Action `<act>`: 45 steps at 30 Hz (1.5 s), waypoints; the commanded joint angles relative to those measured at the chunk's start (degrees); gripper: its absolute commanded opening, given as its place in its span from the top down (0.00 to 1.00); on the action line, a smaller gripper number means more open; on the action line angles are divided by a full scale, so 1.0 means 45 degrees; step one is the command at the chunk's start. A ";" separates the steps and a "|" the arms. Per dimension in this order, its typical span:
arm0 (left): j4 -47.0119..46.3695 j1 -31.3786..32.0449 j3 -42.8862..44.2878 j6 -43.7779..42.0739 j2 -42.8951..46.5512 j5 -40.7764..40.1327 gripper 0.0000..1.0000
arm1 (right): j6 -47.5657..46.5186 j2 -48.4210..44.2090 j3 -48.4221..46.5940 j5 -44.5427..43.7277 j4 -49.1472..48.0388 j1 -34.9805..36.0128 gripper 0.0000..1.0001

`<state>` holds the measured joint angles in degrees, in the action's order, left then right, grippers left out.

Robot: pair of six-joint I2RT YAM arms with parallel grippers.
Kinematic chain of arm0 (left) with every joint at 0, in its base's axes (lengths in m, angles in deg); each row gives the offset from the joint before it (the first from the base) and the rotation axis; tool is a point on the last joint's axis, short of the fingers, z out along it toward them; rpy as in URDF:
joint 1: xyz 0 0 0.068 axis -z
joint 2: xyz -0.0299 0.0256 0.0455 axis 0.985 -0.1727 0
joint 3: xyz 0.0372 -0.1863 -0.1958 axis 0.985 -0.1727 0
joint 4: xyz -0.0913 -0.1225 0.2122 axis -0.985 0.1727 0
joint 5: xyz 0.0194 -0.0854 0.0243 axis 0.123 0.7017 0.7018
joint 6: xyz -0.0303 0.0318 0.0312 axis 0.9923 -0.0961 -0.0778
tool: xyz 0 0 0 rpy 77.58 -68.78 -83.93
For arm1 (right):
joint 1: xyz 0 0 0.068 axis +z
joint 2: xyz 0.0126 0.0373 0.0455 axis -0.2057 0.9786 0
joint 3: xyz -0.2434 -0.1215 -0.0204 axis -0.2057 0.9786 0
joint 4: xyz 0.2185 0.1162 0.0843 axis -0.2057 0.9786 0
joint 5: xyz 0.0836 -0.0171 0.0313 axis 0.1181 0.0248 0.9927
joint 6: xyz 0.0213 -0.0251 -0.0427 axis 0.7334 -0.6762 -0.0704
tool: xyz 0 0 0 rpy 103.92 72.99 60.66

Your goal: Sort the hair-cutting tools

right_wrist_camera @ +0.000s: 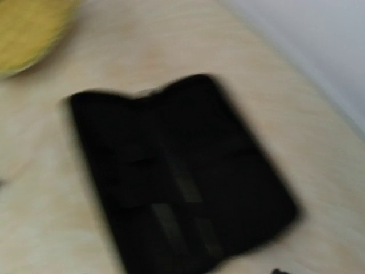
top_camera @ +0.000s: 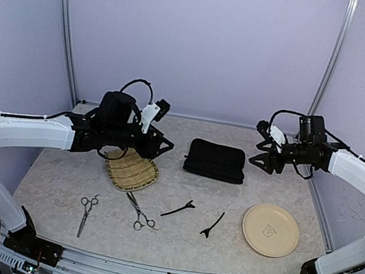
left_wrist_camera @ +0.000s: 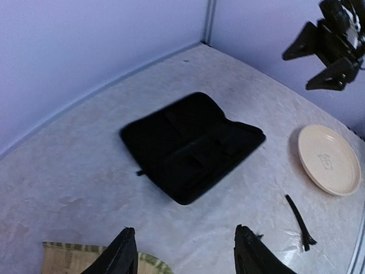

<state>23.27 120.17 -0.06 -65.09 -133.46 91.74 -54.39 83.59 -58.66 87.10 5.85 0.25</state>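
Two pairs of silver scissors lie near the front, one at the left (top_camera: 87, 209) and one beside it (top_camera: 140, 213). Two black hair clips lie to their right, one (top_camera: 178, 209) and another (top_camera: 212, 224); the latter also shows in the left wrist view (left_wrist_camera: 299, 216). My left gripper (top_camera: 166, 145) (left_wrist_camera: 183, 228) is open and empty, held above the right edge of the woven bamboo tray (top_camera: 132, 172). My right gripper (top_camera: 256, 154) (left_wrist_camera: 295, 73) is open and empty, held in the air just right of the black case (top_camera: 215, 160). Its fingers do not show in the blurred right wrist view.
The black zip case (left_wrist_camera: 191, 145) (right_wrist_camera: 182, 177) lies open at the middle back. A cream round plate (top_camera: 270, 229) (left_wrist_camera: 329, 160) sits at the front right. The tray's corner shows in the left wrist view (left_wrist_camera: 68, 257). Purple walls enclose the table.
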 commanded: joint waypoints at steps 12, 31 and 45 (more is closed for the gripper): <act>-0.0249 0.3442 -0.0978 0.1910 -0.3723 0.1932 0.36 | -0.4966 0.2328 -0.0248 -0.0946 0.2465 0.3409 0.50; -0.1575 0.3468 -0.2392 0.2762 -0.3357 0.1548 0.39 | -0.5252 0.6541 -0.3137 -0.1470 0.2246 0.3440 0.69; -0.0794 0.3468 -0.1711 0.2202 -0.3918 0.1100 0.43 | -0.5734 0.6100 -0.1653 -0.1777 0.1916 0.3458 0.96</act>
<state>18.15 135.65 -10.01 -53.47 -149.96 98.16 -78.87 112.35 -68.54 79.45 14.35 15.66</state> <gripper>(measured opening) 0.574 0.056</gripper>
